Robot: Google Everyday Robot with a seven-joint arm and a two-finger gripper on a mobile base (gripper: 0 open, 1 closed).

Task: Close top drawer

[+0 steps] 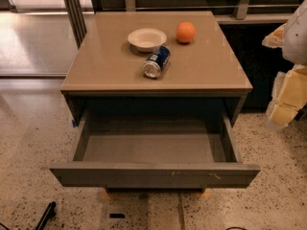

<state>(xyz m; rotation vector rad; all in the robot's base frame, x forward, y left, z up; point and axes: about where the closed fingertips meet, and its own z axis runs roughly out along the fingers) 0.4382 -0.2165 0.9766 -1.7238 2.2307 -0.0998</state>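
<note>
Camera view shows the gripper (287,97) as a pale, yellowish-white shape at the right edge, off to the right of the top drawer (153,174) and well apart from it. It has hold of nothing that I can see. It is spread open, though it is partly cut off by the edge. It hangs higher than the drawer's opening rather than in front of the panel, so I judge it has yet to line up for a push.

The top drawer is pulled far out, its plain grey inside bare and its flat front panel nearest the viewer, with small pale scratches right of centre. With no handle, closing it calls for pressing on that panel.

Above and behind the drawer, the cabinet top (110,66) carries a white bowl (147,38), an orange (185,32) to the right of the bowl, and a blue can (157,62) lying on its side in front of the bowl. They sit clear of the drawer's travel, though a hard shove could roll the can. Its label is too blurred to read, and I see no other writing.
</note>
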